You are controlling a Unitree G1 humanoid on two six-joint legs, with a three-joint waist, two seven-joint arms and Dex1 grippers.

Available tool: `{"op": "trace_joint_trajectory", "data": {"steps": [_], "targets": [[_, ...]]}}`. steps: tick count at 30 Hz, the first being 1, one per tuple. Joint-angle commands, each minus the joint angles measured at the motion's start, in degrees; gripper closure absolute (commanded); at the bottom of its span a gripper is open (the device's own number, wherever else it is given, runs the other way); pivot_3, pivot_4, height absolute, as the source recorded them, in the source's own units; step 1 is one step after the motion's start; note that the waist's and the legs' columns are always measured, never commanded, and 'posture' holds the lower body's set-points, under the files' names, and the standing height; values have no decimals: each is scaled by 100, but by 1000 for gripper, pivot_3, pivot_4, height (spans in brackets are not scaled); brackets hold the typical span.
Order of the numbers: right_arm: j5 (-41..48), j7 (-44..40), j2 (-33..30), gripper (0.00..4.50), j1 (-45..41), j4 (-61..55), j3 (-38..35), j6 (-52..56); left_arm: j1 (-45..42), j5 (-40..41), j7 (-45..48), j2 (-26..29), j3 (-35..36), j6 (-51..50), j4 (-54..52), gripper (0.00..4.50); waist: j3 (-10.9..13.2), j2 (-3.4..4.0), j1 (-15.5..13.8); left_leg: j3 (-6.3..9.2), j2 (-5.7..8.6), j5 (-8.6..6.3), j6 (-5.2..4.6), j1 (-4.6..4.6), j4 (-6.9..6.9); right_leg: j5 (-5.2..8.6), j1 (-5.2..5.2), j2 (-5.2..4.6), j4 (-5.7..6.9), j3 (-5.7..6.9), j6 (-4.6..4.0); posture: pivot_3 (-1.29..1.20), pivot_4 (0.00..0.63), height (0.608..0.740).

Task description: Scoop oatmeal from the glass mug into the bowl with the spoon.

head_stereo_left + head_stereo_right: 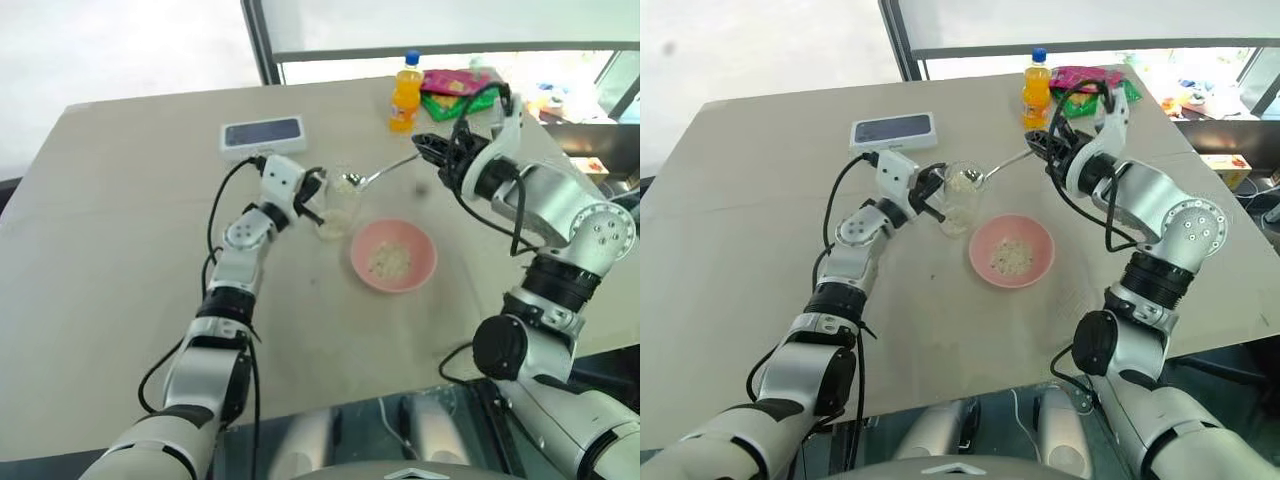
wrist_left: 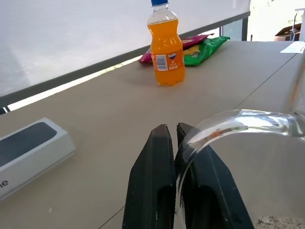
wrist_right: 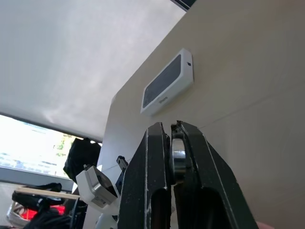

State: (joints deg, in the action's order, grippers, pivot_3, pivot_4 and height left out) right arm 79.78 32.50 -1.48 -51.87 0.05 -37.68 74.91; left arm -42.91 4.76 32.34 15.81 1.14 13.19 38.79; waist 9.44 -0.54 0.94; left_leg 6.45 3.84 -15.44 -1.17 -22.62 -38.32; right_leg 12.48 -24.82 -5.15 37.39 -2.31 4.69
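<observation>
The glass mug (image 1: pixel 338 212) stands left of the pink bowl (image 1: pixel 420 270), with pale oatmeal (image 2: pixel 281 222) in its bottom. My left gripper (image 1: pixel 316 190) is shut on the mug's handle, which runs between the two black fingers (image 2: pixel 152 176). My right gripper (image 1: pixel 425 143) is shut on the handle end of the silver spoon (image 1: pixel 385 170), held level. The spoon's head (image 1: pixel 968 178) sits at the mug's mouth with a small clump of oats on it. A patch of oatmeal (image 1: pixel 390 262) lies in the bowl.
An orange drink bottle (image 1: pixel 405 93) stands behind the right gripper, with pink and green snack packets (image 1: pixel 455 92) behind it. A white box (image 1: pixel 262 136) with a dark top lies behind the left gripper. The table edge (image 1: pixel 330 410) runs close in front.
</observation>
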Motion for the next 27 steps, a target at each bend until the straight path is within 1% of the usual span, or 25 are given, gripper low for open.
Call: {"op": "trace_joint_trajectory", "data": {"steps": [1, 4, 7, 12, 13, 19, 23, 27], "targets": [[1021, 852, 84, 4500, 201, -93, 127, -581, 125, 17, 64, -116, -62, -11, 39, 4461, -1, 1, 1, 0, 0, 0, 0, 0, 0, 0, 0, 0, 0, 0, 0, 0, 150, 740], [1586, 1393, 116, 4500, 432, -117, 314, -1073, 163, 19, 58, -155, -50, -8, 22, 4461, -2, 1, 3, 0, 0, 0, -1, 0, 0, 0, 0, 0, 1, 0, 0, 0, 150, 740], [2159, 1711, 4, 4500, 637, -192, 540, -1541, 203, 53, 42, -170, -10, -20, 25, 4461, -4, 1, 4, -1, 0, 0, -2, 0, -2, 0, 1, 0, 1, 0, 0, 0, 150, 740], [2881, 1586, -321, 4500, 1033, -377, 1012, -2002, 245, 169, 38, -205, 70, -70, 43, 4461, -4, 2, 8, -3, 0, -4, -10, 0, -2, 0, 3, 1, 0, 0, 0, 0, 150, 740], [2928, 1582, -377, 4500, 1097, -388, 1107, -2092, 243, 203, 40, -218, 90, -84, 38, 4461, -4, 2, 12, -2, 0, -11, -22, 0, -3, 0, 3, 2, 1, 0, 0, 0, 150, 740], [3093, 1408, -672, 4500, 1306, -421, 1508, -2569, 235, 184, 65, -233, 64, -76, 30, 4461, -4, 2, 20, -4, 0, -12, -24, 1, -5, 0, 3, 4, 3, 0, 1, 0, 150, 740], [3259, 1311, -875, 4500, 1321, -456, 1662, -2811, 245, 156, 88, -224, 43, -58, 49, 4461, -4, 2, 18, -4, 0, -12, -24, 1, -6, 0, 4, 4, 3, 0, 1, 0, 150, 740], [3322, 1303, -935, 4500, 1268, -587, 1670, -2948, 269, 134, 98, -212, 30, -40, 60, 4461, -4, 2, 17, -4, 0, -12, -24, 1, -6, 0, 4, 4, 2, 0, 1, 0, 150, 740]]}}
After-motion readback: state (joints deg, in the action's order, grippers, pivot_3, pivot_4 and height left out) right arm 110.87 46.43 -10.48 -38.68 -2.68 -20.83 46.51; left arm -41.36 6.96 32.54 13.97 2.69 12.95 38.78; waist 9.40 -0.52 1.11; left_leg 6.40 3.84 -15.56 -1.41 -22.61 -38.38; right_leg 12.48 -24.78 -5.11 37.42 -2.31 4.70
